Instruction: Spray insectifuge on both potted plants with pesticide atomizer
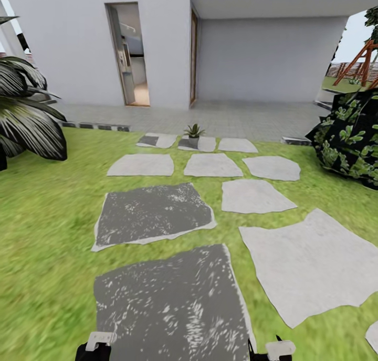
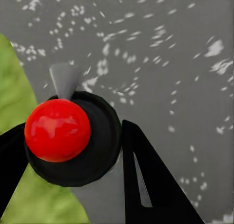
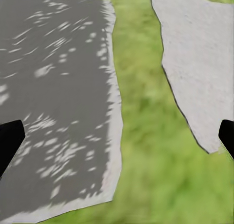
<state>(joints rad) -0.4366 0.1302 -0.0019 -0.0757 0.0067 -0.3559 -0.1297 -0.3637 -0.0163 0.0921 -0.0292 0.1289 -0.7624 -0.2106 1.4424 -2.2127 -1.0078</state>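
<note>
The left tool holds the atomizer, the right hangs empty, fingers spread; driving past the small grey-potted green rosette plant (image 1: 193,134) risks toppling it.

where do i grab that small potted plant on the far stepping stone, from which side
The potted plant stands upright on a far stepping stone. Grip the grey pot, not the leaves: they fan up and out above the rim, so a low approach from the near side, fingers across its walls, looks best. Too distant for more.

Rough matt grey stepping stones (image 1: 152,214) lie in the grassy lawn (image 1: 47,219); a glossy red ball (image 2: 57,130) looks smooth plastic.
</note>
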